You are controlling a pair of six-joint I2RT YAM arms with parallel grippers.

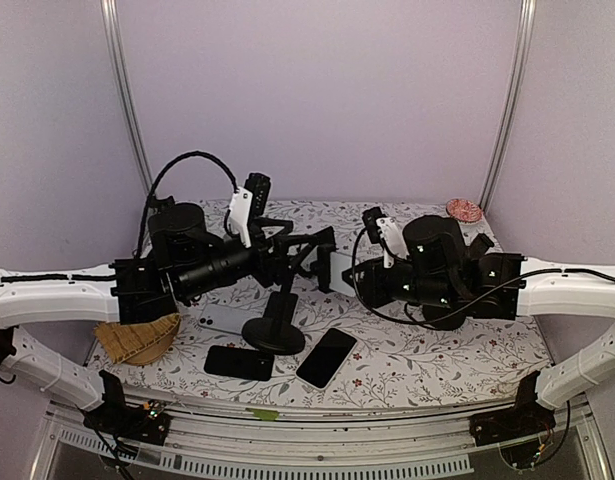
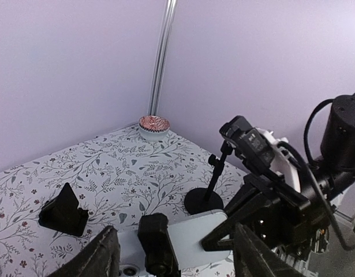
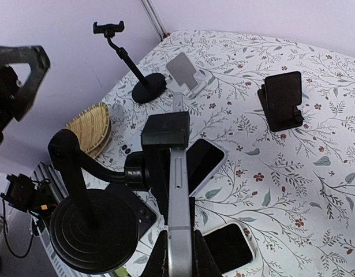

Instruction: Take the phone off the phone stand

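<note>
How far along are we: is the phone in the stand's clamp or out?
In. The clamp of the phone stand grips the phone; the right gripper pinches its near edge.

Woven basket (image 1: 137, 340) front left, patterned bowl (image 1: 464, 210) back right

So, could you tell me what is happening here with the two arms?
The right gripper is closed on the edges of a silver slab phone that sits in the clamp of a black round-based phone stand. The left gripper hangs open around the clamp end. The phone has not yet come out of the stand.
</note>
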